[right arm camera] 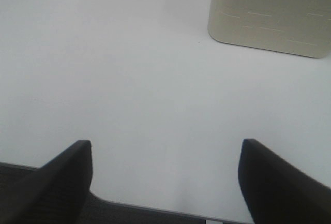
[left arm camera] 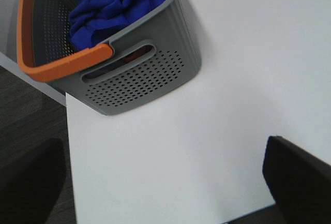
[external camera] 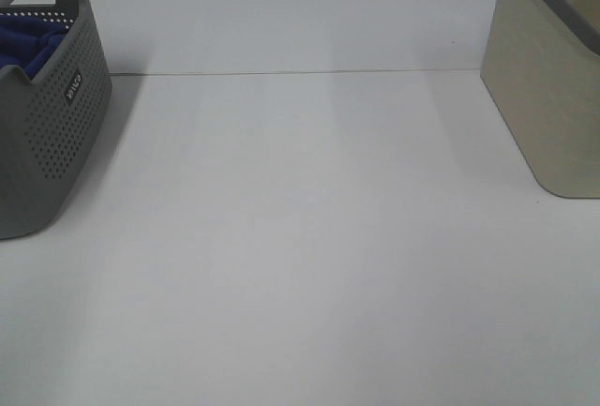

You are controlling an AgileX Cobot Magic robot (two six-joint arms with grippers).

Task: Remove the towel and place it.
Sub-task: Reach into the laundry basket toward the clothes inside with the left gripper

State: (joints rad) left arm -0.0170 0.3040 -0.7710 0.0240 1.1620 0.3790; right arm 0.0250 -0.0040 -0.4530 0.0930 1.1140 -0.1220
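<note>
The royal-blue towel [external camera: 23,42] lies crumpled inside a grey perforated basket [external camera: 52,134] at the far left of the white table. In the left wrist view the towel [left arm camera: 111,4] fills only part of the basket [left arm camera: 139,79], which has an orange handle [left arm camera: 62,66]. My left gripper [left arm camera: 165,188] hangs over the table's edge, some way short of the basket, open with nothing between its fingers. My right gripper [right arm camera: 165,182] is open over the bare table's front edge and holds nothing. Neither gripper shows in the exterior high view.
A beige bin [external camera: 548,87] stands at the right back of the table, also seen as the beige bin [right arm camera: 269,12] ahead of my right gripper. Dark floor [left arm camera: 26,125] lies beyond the table edge beside the basket.
</note>
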